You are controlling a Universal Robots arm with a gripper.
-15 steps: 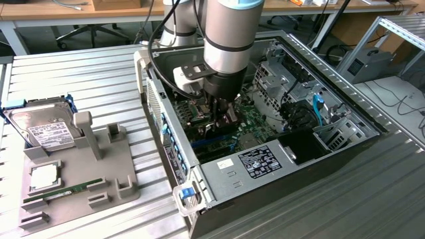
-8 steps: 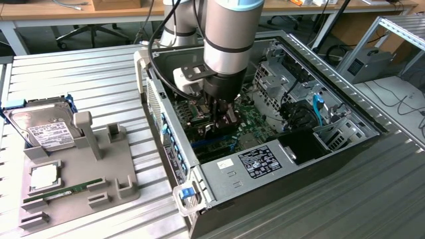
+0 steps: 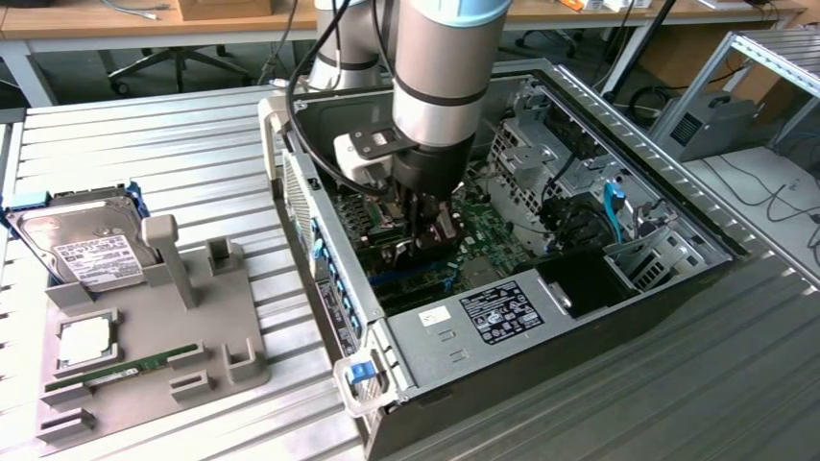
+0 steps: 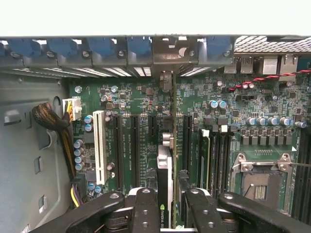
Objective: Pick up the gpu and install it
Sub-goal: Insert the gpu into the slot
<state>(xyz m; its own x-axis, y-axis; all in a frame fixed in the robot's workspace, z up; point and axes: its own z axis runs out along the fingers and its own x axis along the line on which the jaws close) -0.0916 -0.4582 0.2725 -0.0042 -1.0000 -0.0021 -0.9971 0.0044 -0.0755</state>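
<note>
Gripper clamping upright gpu inside open computer case.

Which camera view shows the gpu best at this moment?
The wrist view: the gpu stands edge-on between the gripper fingers, above the motherboard slots. In the exterior view the arm covers most of it inside the computer case.

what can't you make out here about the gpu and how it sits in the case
- Seating: in the wrist view the gpu is edge-on between the tool fingers, so whether its lower edge is in a slot on the motherboard is hidden.
- Fan face: not visible from this edge-on angle.
- Exterior view: the arm and tool cover the card inside the computer case.
- Printed labels by the slots: too small to read.
</note>
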